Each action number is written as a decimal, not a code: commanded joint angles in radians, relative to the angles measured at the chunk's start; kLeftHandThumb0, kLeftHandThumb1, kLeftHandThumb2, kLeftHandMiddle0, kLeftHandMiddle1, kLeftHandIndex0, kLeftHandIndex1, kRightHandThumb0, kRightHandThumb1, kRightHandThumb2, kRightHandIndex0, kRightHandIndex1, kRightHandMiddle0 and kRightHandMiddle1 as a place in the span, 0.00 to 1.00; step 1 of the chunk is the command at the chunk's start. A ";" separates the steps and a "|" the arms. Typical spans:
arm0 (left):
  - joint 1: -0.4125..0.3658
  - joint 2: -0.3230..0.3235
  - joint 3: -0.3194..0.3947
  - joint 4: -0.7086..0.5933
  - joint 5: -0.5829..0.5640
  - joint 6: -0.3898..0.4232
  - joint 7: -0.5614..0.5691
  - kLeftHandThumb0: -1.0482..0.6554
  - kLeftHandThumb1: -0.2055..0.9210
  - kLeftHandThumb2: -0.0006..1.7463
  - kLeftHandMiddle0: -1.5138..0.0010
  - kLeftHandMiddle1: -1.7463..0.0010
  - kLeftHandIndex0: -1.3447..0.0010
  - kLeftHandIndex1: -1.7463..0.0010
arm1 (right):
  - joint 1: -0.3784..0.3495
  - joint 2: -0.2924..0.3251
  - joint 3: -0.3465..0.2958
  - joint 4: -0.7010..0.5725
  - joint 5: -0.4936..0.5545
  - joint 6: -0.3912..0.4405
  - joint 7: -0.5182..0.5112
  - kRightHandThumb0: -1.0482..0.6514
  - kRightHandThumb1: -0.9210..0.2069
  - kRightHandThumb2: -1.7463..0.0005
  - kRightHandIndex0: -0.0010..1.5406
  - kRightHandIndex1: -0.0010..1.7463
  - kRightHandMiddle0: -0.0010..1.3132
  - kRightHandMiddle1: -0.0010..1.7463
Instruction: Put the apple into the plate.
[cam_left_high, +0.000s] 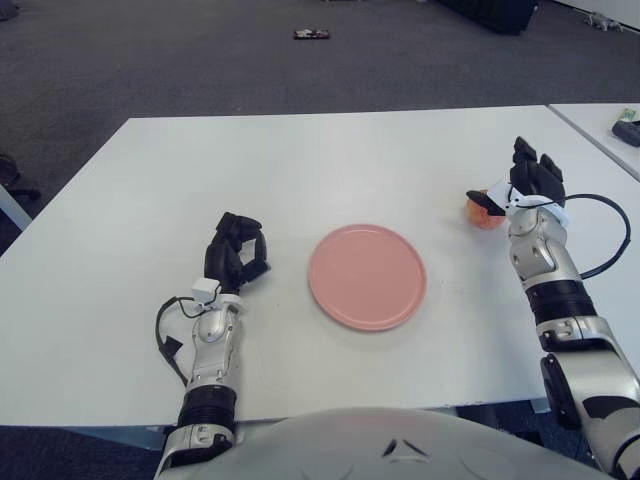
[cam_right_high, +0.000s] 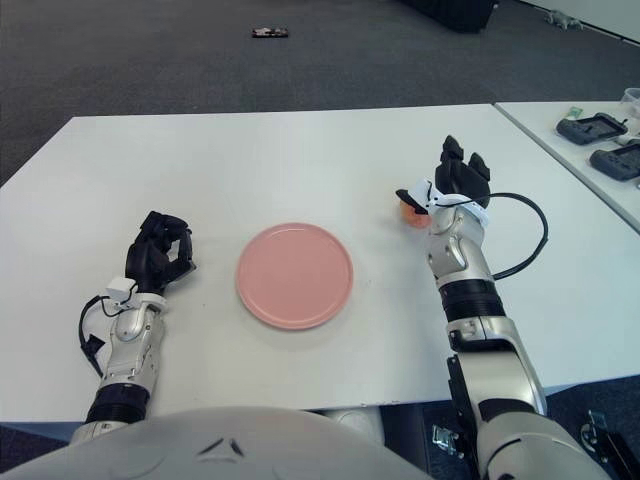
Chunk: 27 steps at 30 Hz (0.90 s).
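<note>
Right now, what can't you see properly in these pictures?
1. Most of the apple, both views: the right hand covers it, so whether the fingers grip it is unclear.
2. The dark objects on the neighbouring table, right eye view: too small to identify, partly cut off by the edge.

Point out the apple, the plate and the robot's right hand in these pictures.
apple (cam_left_high: 485, 217): left eye view, its visible orange side left of the hand.
plate (cam_left_high: 367, 276): left eye view, the bare pink centre.
right hand (cam_right_high: 445, 190): right eye view, the middle of the hand, beside the apple.
</note>
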<state>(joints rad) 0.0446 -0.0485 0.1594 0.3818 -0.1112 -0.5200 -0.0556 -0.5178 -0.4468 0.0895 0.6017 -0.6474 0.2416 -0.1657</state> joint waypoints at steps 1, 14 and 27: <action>0.042 -0.012 0.000 0.030 -0.001 0.002 0.012 0.37 0.64 0.62 0.37 0.00 0.66 0.00 | -0.065 -0.012 0.050 0.147 0.000 -0.059 -0.002 0.06 0.38 0.61 0.00 0.00 0.00 0.00; 0.047 -0.013 0.000 0.023 -0.005 0.010 0.021 0.37 0.63 0.62 0.35 0.00 0.66 0.00 | -0.189 0.017 0.189 0.456 -0.011 -0.128 -0.006 0.03 0.30 0.62 0.00 0.00 0.00 0.00; 0.050 -0.009 0.002 0.027 0.009 -0.001 0.033 0.37 0.63 0.62 0.35 0.00 0.66 0.00 | -0.226 0.051 0.260 0.608 0.001 -0.181 0.000 0.04 0.27 0.62 0.00 0.00 0.00 0.00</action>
<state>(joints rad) 0.0532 -0.0496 0.1587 0.3714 -0.1058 -0.5178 -0.0358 -0.7459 -0.4183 0.3308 1.1722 -0.6520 0.0731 -0.1776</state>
